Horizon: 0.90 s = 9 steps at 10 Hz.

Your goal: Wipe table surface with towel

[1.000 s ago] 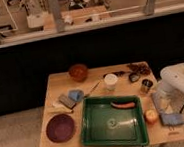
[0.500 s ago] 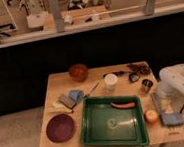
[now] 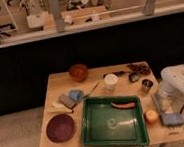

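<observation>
The table surface (image 3: 59, 84) is a light tan wooden top. At its right edge lies the towel (image 3: 156, 99), a thin grey-blue cloth just below the metal cup (image 3: 146, 85). My white arm (image 3: 174, 77) comes in from the right and bends down over the cloth. The gripper (image 3: 164, 103) sits low on the towel's right part, which it partly hides.
A green tray (image 3: 92, 131) holding a red stick-shaped item (image 3: 123, 105) fills the front middle. An orange fruit (image 3: 151, 116) and a bright blue pad (image 3: 172, 119) lie front right. A white cup (image 3: 110, 81), brown bowl (image 3: 78, 71), maroon plate (image 3: 60, 128), grey block (image 3: 67, 101) and light-blue lump (image 3: 76, 94) stand elsewhere.
The arm has edged slightly left and down over the towel. The other things on the table have not moved.
</observation>
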{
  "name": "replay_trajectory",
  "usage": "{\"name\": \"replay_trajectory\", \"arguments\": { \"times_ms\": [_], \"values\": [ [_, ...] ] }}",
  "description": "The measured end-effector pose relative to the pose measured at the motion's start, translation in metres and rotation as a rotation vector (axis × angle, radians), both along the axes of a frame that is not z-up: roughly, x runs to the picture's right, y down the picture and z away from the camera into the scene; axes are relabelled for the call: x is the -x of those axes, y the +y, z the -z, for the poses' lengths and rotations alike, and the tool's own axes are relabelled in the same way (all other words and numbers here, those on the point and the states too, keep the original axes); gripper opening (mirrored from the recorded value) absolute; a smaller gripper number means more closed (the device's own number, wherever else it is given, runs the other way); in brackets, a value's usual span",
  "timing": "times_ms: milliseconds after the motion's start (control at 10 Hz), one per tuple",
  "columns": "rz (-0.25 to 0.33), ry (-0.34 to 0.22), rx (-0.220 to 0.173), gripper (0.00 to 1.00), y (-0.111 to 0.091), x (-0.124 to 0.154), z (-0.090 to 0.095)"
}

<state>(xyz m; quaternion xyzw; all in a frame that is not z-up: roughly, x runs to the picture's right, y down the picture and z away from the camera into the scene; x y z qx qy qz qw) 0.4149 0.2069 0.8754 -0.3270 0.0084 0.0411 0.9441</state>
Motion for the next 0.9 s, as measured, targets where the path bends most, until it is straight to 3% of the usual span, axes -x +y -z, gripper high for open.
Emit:
{"name": "replay_trajectory", "arguments": {
  "times_ms": [300, 400, 900],
  "values": [
    [-0.001, 0.006, 0.003, 0.04, -0.001, -0.004, 0.006],
    [0.003, 0.006, 0.003, 0.00, -0.002, -0.004, 0.006],
    [-0.026, -0.021, 0.023, 0.00, -0.023, 0.007, 0.010]
  ]
}}
